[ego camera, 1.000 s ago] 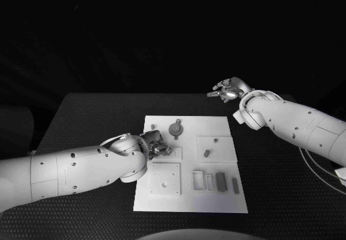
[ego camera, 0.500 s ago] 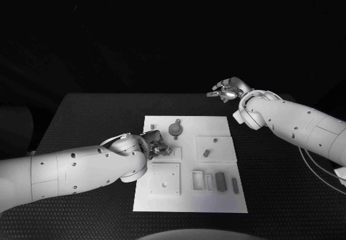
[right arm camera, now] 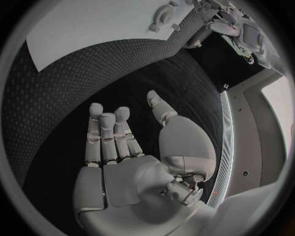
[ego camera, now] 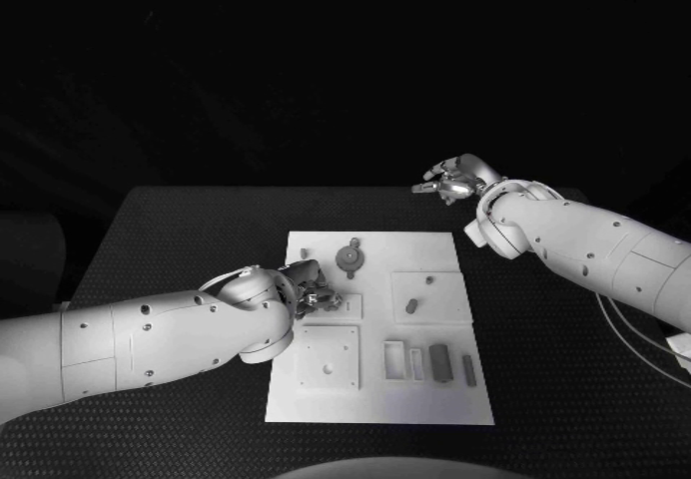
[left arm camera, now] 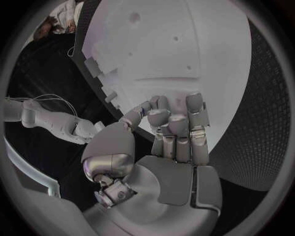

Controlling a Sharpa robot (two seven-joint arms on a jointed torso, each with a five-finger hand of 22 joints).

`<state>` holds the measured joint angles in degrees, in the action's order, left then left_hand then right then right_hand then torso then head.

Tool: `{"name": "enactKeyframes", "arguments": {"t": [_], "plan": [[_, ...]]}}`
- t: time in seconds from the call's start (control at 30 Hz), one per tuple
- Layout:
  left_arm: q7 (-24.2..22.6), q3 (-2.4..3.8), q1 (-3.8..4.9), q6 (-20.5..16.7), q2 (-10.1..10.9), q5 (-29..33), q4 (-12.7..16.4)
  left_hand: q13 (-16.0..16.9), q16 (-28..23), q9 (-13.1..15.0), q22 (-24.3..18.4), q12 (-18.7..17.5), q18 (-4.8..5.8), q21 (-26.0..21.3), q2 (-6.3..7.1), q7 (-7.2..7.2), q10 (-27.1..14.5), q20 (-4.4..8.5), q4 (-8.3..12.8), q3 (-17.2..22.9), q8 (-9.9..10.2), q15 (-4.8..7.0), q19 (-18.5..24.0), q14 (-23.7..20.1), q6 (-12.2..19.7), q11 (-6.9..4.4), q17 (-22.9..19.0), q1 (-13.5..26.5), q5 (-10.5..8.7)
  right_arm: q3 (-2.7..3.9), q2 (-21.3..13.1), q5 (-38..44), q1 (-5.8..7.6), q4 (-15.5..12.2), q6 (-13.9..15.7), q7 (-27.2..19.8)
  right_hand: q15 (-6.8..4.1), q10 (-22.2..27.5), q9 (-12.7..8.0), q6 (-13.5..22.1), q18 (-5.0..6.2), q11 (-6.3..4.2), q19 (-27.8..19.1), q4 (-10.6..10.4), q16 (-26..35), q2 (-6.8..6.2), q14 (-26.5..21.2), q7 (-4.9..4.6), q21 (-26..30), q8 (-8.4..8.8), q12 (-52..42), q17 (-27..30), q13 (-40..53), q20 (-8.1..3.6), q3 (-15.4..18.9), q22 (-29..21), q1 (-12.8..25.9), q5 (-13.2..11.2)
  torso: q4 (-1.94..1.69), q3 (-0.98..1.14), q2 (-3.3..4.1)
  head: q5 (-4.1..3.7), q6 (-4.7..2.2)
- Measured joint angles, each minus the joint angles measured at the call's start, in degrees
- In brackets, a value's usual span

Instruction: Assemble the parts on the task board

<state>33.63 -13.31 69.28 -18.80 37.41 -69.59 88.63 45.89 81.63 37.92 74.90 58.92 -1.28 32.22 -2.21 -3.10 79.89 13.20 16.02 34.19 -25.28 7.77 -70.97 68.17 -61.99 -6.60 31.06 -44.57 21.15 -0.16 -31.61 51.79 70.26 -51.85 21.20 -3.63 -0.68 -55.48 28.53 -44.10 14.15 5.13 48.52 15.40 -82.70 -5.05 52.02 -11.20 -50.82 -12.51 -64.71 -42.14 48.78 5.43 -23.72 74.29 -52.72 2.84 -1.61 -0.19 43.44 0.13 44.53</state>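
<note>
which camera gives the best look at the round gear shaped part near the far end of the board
The head view: the round part lies whole and unblocked on the task board. The right wrist view shows it small at the rim; I can't identify it in the left wrist view.

Matt white task board (ego camera: 377, 404), dimpled black table (ego camera: 173, 230)

Robot lab: black table (ego camera: 173, 230) w/ white task board (ego camera: 377, 394).
</note>
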Motion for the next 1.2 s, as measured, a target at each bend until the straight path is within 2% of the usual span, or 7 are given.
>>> {"name": "enactKeyframes", "arguments": {"t": [0.87,0.9,0.93,0.97,1.0,1.03,1.2], "plan": [[-0.20,0.08,0.00,-0.26,0.21,1.14,-0.04,0.01,-0.03,-0.03,0.03,0.00,0.00,0.00,0.00,0.13,-0.01,0.08,-0.09,0.10,0.05,0.00,-0.08,0.00,-0.25,0.01,0.01,0.00,-0.30,0.00,-0.02,-0.09,0.00,0.07,-0.06,0.03,-0.07,0.00,-0.04,0.00,0.00,0.00,0.00,0.00,0.00,0.00,-0.13,0.00,0.00,0.00,0.00,0.06,-0.05,0.00,0.00,-0.01,0.00,0.00,0.01,-0.05,0.02,0.02,0.12],[-0.21,0.08,0.00,-0.27,0.22,1.18,-0.05,-0.06,-0.03,0.06,0.03,0.00,-0.07,-0.15,1.02,0.32,-0.13,0.10,-1.22,-1.38,0.04,0.01,-0.10,-0.25,-0.43,0.13,-0.07,1.62,-5.28,0.00,-0.02,-0.09,-0.01,0.07,-0.06,0.04,-0.06,0.00,-0.04,0.00,0.00,0.00,0.00,0.00,0.00,0.00,-0.13,0.00,0.00,0.00,0.00,0.06,-0.05,0.00,0.00,-0.01,0.00,0.00,0.01,-0.05,0.02,0.01,0.12],[-0.23,0.08,-0.04,-0.28,0.23,1.27,-0.08,-0.13,-0.03,0.18,0.03,0.00,-1.40,-0.26,2.18,2.59,-0.17,0.32,-2.46,-3.09,0.03,0.51,-0.33,-1.01,-2.70,0.17,-0.17,3.40,-10.43,-0.01,-0.02,-0.10,-0.01,0.07,-0.06,0.04,-0.06,0.00,-0.04,0.00,0.00,0.00,0.00,0.00,0.00,0.00,-0.13,0.00,0.00,0.00,0.00,0.06,-0.05,0.00,0.00,-0.01,0.00,0.00,0.01,-0.04,0.02,0.00,0.13],[-0.23,0.08,-0.07,-0.28,0.24,1.33,-0.12,-0.26,-0.03,0.26,0.03,0.00,-1.40,-0.72,5.88,2.83,-0.10,0.29,-3.67,-5.91,0.03,0.54,-0.29,-1.15,-2.94,0.10,-0.26,7.12,-15.79,-0.01,-0.03,-0.10,-0.01,0.08,-0.07,0.04,-0.06,0.00,-0.04,0.00,0.00,0.00,0.00,0.00,0.00,0.00,-0.13,0.00,0.00,0.00,0.00,0.06,-0.05,0.00,0.00,-0.01,0.00,0.00,0.01,-0.04,0.02,-0.01,0.13],[-0.24,0.07,-0.07,-0.28,0.26,1.39,-0.17,-0.31,-0.03,0.22,0.03,-0.01,-1.81,-0.89,7.14,4.10,-1.03,0.22,-4.04,-6.66,0.04,0.71,-0.22,-1.35,-7.44,-0.56,-0.27,8.38,-17.19,-0.01,-0.03,-0.10,-0.01,0.08,-0.07,0.04,-0.06,0.00,-0.04,0.00,0.00,0.00,0.00,0.00,0.00,0.00,-0.13,0.00,0.00,0.00,0.00,0.06,-0.05,0.00,0.00,-0.01,0.00,0.00,0.01,-0.04,0.02,-0.03,0.13],[-0.25,0.06,-0.08,-0.28,0.25,1.45,-0.17,-0.31,-0.03,0.24,0.03,0.00,-2.02,-0.89,7.80,4.30,-1.44,0.18,-4.18,-6.98,0.05,0.69,-0.18,-1.32,-9.19,-0.81,-0.27,9.04,-17.80,-0.01,-0.02,-0.11,-0.01,0.08,-0.07,0.04,-0.06,0.00,-0.04,0.00,0.00,0.00,0.00,0.00,0.00,0.00,-0.13,0.00,0.00,0.00,0.00,0.06,-0.05,0.00,0.00,-0.01,0.00,0.00,0.01,-0.04,0.02,-0.03,0.13],[-0.52,0.08,-0.08,-0.28,0.16,1.81,-0.13,-0.31,-0.03,0.29,0.03,0.00,-2.17,-0.89,8.84,4.43,-1.51,0.09,-4.31,-7.12,0.05,0.50,-0.09,-1.14,-9.67,-0.88,-0.27,10.08,-18.11,-0.01,-0.02,-0.12,-0.01,0.08,-0.08,0.04,0.00,0.00,-0.04,0.00,0.00,0.00,0.00,0.00,0.00,0.00,-0.18,0.00,0.00,0.00,0.00,0.05,-0.04,0.00,0.00,-0.01,0.00,0.00,0.01,0.00,0.02,-0.08,0.16]]}}
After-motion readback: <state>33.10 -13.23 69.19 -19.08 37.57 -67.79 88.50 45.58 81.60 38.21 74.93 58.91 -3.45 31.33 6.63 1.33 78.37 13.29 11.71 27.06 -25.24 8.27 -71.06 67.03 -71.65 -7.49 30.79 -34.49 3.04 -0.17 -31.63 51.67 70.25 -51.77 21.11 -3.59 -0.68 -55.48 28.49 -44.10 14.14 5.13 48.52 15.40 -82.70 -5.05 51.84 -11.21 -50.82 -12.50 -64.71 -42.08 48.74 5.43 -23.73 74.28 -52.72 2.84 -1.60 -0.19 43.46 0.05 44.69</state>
